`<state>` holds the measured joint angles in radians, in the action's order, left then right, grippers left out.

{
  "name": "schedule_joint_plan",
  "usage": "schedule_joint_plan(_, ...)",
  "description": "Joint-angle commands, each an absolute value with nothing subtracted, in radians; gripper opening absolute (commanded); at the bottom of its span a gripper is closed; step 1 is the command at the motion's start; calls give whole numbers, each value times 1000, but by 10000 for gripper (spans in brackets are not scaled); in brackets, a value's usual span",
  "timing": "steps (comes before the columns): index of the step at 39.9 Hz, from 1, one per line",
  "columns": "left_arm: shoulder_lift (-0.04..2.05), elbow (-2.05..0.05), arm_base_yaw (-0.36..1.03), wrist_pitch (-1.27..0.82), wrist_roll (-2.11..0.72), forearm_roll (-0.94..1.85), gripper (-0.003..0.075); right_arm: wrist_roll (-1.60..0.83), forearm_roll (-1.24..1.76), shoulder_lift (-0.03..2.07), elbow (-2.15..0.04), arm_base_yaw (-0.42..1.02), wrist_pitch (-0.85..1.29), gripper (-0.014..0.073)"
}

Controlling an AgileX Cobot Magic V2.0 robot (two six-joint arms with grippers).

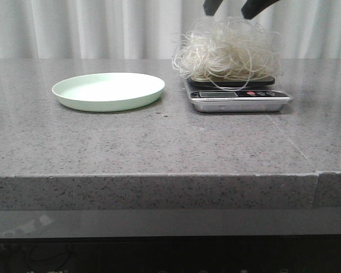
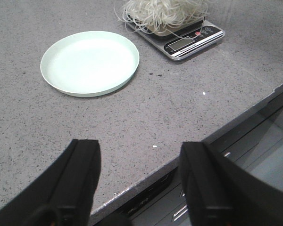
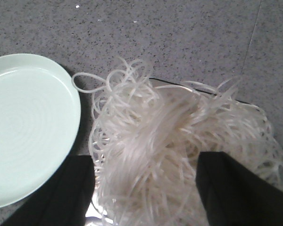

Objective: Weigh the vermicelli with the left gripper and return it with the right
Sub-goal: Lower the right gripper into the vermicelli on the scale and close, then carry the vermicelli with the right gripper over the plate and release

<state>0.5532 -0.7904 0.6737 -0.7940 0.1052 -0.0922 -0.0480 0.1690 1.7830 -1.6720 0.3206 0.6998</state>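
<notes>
The vermicelli (image 1: 227, 54), a fluffy whitish tangle, lies on the small steel kitchen scale (image 1: 238, 100) at the right of the table; it also shows in the left wrist view (image 2: 162, 10) and fills the right wrist view (image 3: 170, 150). My right gripper (image 1: 234, 8) hangs open just above the tangle, its black fingers (image 3: 236, 188) spread to either side of it without closing on it. The pale green plate (image 1: 108, 91) stands bare to the left of the scale. My left gripper (image 2: 139, 176) is open and empty over the table's front edge, out of the front view.
The grey stone table (image 1: 159, 142) has a front edge (image 2: 217, 132) with dark cabinet fronts below. A pale curtain (image 1: 102, 28) hangs behind the table. The plate also shows in the wrist views (image 2: 89, 61) (image 3: 23, 127).
</notes>
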Motion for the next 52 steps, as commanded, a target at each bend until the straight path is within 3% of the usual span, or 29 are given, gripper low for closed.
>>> schedule_joint_plan(1,556,-815,679,-724,118,-95,459,-70,177,1779,-1738,323,667,570)
schedule_joint_plan(11,556,-815,679,-724,118,-95,459,-92,168,1836,-1762,323,712,538)
schedule_joint_plan(20,556,-815,679,-724,118,-95,459,-97,164,1836,-1762,323,726,258)
schedule_joint_plan(25,556,-815,679,-724,118,-95,459,-97,163,1836,-1762,323,727,161)
schedule_joint_plan(40,556,-815,679,-724,118,-95,459,-97,164,1783,-1775,325,713,165)
schedule_joint_plan(52,556,-815,679,-724,118,-95,459,-97,165,1772,-1976,372,789,165)
